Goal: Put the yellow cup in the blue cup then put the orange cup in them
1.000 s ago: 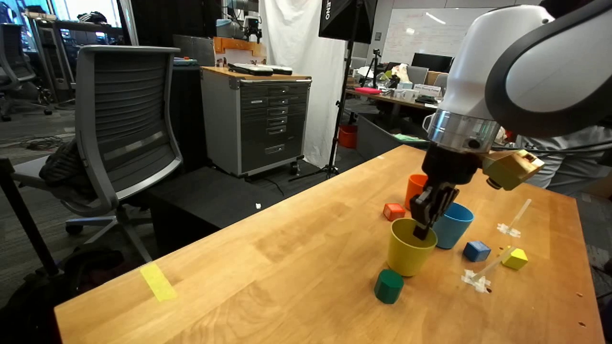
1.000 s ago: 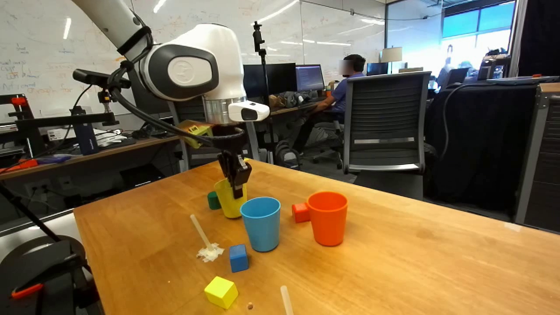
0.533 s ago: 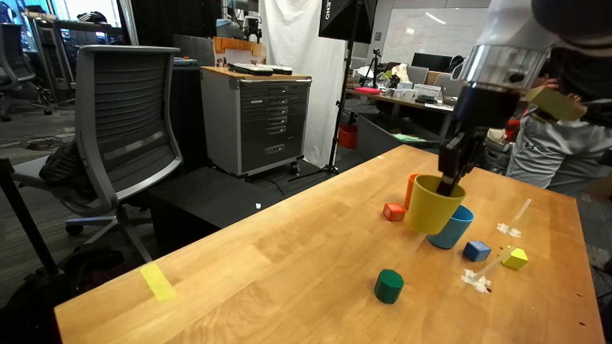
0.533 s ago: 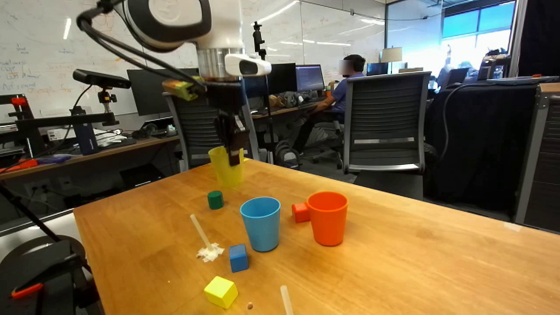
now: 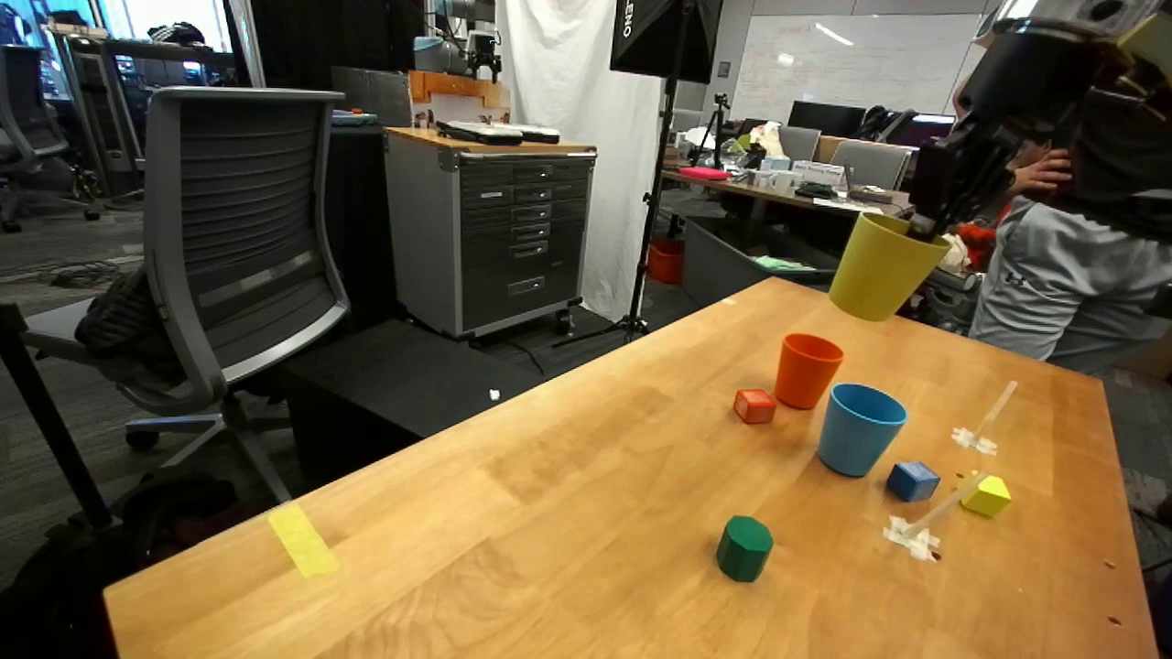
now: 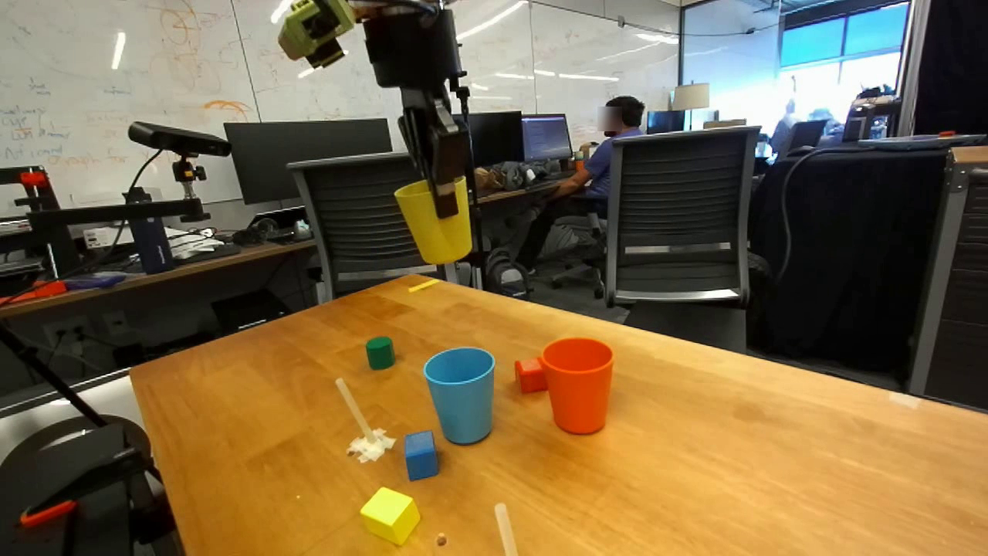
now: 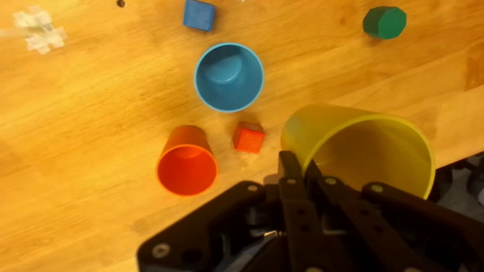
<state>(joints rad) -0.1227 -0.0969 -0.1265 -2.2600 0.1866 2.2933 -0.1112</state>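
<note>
The yellow cup (image 5: 879,275) hangs in the air, tilted, high above the table in both exterior views. My gripper (image 7: 301,164) is shut on its rim, with one finger inside the cup and one outside. The gripper shows in an exterior view (image 6: 446,199) above the far part of the table. The light-blue cup (image 6: 463,405) stands upright and empty on the table; in the wrist view it lies left of and above the yellow cup (image 7: 321,124). The orange cup (image 6: 579,398) stands upright and empty beside the blue cup. Nothing of the task is hidden.
A small red block (image 7: 249,140) lies beside the orange cup. A green block (image 5: 744,549), a blue block (image 5: 913,480) and a yellow block (image 5: 987,495) lie around the cups. Thin translucent sticks (image 6: 355,409) stand up from taped spots on the table.
My gripper has lifted the yellow cup from the table beside the green block, raised it high and held it to one side of the blue and orange cups. The cup has tilted. The other objects stayed put.
</note>
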